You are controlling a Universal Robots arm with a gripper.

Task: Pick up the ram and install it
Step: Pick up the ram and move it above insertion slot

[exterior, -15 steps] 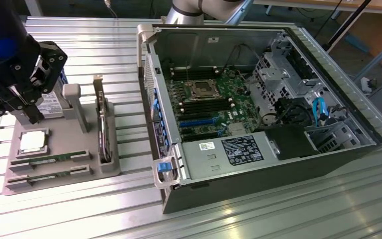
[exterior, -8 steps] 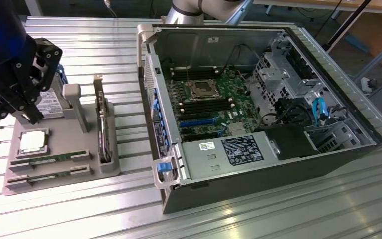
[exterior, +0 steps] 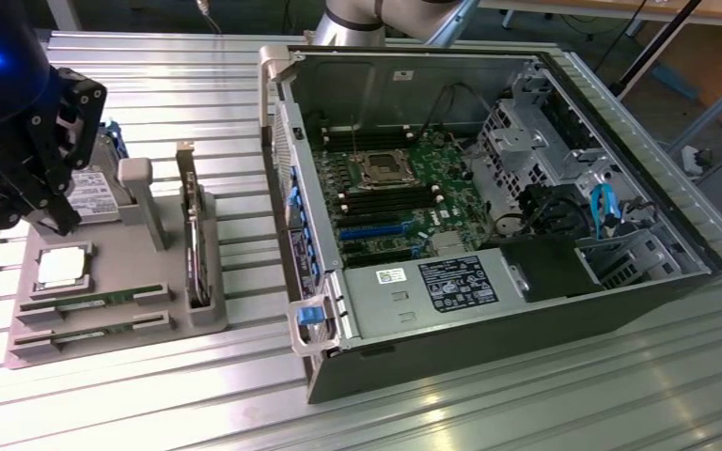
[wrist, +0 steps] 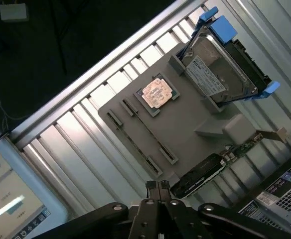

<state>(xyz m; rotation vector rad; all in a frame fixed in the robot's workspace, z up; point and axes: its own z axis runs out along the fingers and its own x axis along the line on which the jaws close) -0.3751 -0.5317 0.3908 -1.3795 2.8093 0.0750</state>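
At the exterior view's left, the gripper (exterior: 50,218), clenched empty, hovers above the tray (exterior: 135,268), whose slots present 2 ram sticks (exterior: 86,302) edge-up, likely for pinching.

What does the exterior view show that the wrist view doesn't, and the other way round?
Exterior view adds: the motherboard inside the open case. Wrist view adds: a lit screen off the table's edge. Both share: the grey tray holding two ram sticks, the processor and the hard drive, with the shut jaws near the tray, holding nothing.
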